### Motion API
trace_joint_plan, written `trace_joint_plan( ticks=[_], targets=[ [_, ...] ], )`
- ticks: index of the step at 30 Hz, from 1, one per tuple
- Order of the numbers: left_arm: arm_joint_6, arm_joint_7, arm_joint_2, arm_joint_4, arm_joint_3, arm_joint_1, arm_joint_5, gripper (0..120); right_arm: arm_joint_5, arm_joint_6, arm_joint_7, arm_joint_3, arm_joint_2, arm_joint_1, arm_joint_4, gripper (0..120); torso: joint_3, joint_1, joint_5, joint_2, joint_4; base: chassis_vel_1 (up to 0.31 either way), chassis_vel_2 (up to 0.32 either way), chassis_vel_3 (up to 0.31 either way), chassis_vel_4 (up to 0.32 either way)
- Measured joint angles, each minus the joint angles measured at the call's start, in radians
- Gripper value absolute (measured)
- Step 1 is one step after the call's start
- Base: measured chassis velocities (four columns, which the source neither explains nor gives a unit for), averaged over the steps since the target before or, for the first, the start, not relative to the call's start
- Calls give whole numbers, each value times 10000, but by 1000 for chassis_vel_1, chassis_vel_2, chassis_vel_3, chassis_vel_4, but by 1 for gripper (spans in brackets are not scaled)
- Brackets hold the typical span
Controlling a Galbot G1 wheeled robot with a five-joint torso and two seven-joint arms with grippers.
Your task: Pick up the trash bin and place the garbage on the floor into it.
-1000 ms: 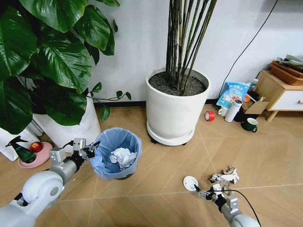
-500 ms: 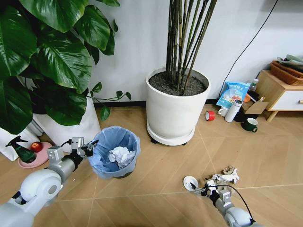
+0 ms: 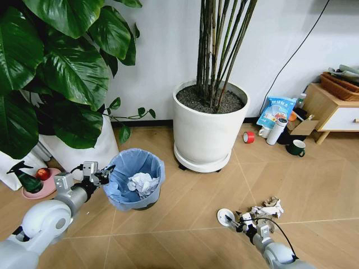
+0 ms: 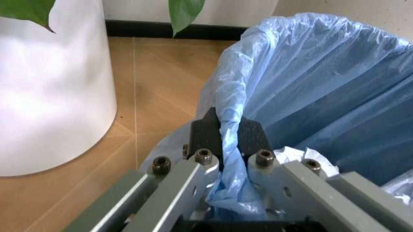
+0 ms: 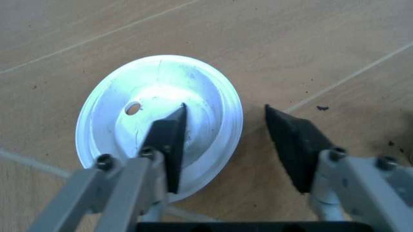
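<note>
No readable writing anywhere: the blue-white packet (image 3: 276,110) by the wall has print, too small to make out.

Left gripper (image 3: 104,175) is pinching the bin (image 3: 134,179) rim on its left side. In the left wrist view the jaws are clamping a fold of the blue liner (image 4: 310,92) between the black pads (image 4: 255,137), nearly closed on it. The bin is standing upright, mouth pointing up, on the wood floor (image 3: 190,196) between the two white pots: left pot (image 3: 84,148) and big centre pot (image 3: 208,131). White paper balls (image 3: 141,182) are sitting inside the liner.

Right gripper (image 3: 239,222) is sitting low at the floor, just right of the white disc (image 3: 225,216). In the right wrist view the jaws are about half open and straddling the disc (image 5: 158,118) edge: one pad is over the disc face, the other over bare floor beside the rim. Not gripping anything. The disc is lying flat, face up, with a small hole off centre; round, so no long axis.

A grey-brown paper wad (image 3: 268,208) is lying on the floor just right of the gripper, long axis roughly left-right.

By the wall on the right: red tape roll (image 3: 248,137), white bottle (image 3: 276,130) upright, dark green mug (image 3: 295,147), wood cabinet (image 3: 331,109). Far left: pink dish (image 3: 40,185) holding something red, with a dark spray bottle (image 3: 23,176) beside it.
</note>
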Motion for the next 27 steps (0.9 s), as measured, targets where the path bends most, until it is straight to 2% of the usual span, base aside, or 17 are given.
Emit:
trace_joint_plan(
  ticks=[1, 4, 6, 9, 10, 13, 21, 27],
  targets=[
    [0, 0, 0, 0, 0, 0, 0, 0, 0, 0, 0, 0, 0, 0, 0, 43, 0, 0, 0, 0, 0, 0, 0, 0, 0],
    [2, -5, -7, -15, -7, 14, 0, 0, -1, -1, -17, -6, -15, -9, 6, 30, 0, 0, 0, 0, 0, 0, 0, 0, 0],
    [2, -6, -14, -19, -8, 16, 0, 0, -1, -1, -20, -6, -27, -11, 13, 27, 0, 0, 0, 0, 0, 0, 0, 0, 0],
    [2, -14, -49, -41, -9, 31, 5, 0, 1, -2, -38, -5, -63, -23, 34, 12, 0, 0, 0, 0, 0, 0, 0, 0, 0],
    [2, -14, -49, -41, -9, 31, 5, 0, 1, -2, -38, -5, -63, -23, 34, 12, 0, 0, 0, 0, 0, 0, 0, 0, 0],
    [3, -18, -85, -52, -8, 45, 30, 0, 29, -3, -73, 0, -101, -50, 87, 0, 0, 0, 0, 0, 1, 0, 0, 0, 0],
    [4, -23, -101, -37, 17, 39, 74, 0, 250, 16, -119, -115, -145, -64, 290, 0, 0, 0, 3, 0, -1, 0, 0, 0, 0],
    [4, -29, -189, -42, 102, 66, 196, 0, 772, 189, -233, -189, -479, -21, 1074, 0, 0, 0, -1, 0, 1, 0, 0, 0, 0]
  ],
)
